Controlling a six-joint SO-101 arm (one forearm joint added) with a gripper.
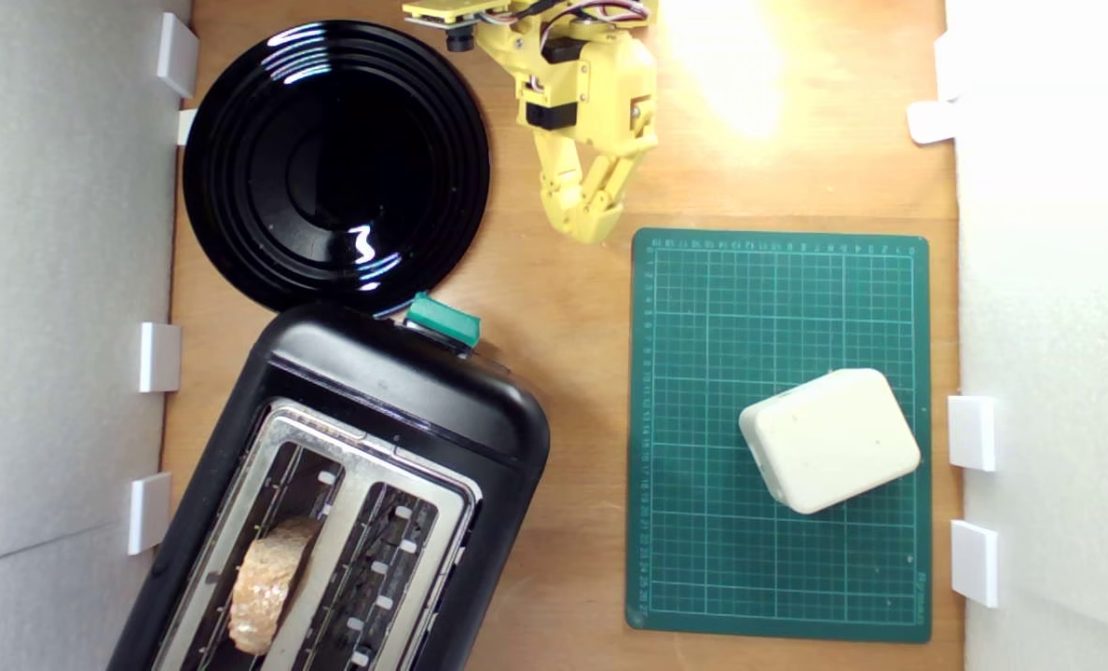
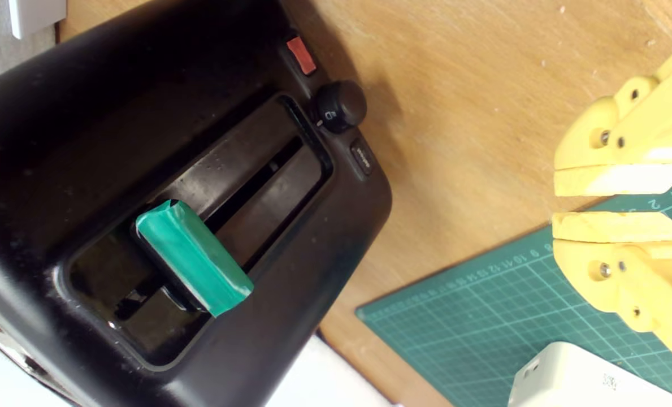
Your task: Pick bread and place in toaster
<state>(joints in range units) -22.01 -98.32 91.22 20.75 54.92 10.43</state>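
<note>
Sitting in the toaster [image 1: 330, 494] already: bread [image 1: 267, 584] stands in the slot nearer the ext view's left, crust up, low in the frame. Toaster is angled, bottom-left of ext view, its lever [image 1: 443, 320] end pointing toward the gripper [image 1: 589, 226].

Edges/room: plate [image 1: 335, 163] top-left, its rim touching or just overlapping the toaster's lever end. Mat [image 1: 779, 433] on the ext view's right, w/ cream block [image 1: 830, 450] on its right-middle part. Bare wood strip runs between toaster and mat, open all the way down. White walls w/ clips close both sides of the table [image 1: 563, 308]. Glare patch on wood near top centre-right.

Gripper is at top centre, over bare wood, just above the mat's top-left corner, beside plate's right rim. Well apart from bread, w/ toaster body between them. Wrist view: jaws nearly together, thin gap only, nothing held. Same view shows lever [image 2: 194, 257] in its track, knob [image 2: 340, 106] and red button [image 2: 302, 55] on the toaster end, mat corner and block edge under the gripper [image 2: 615, 203].
</note>
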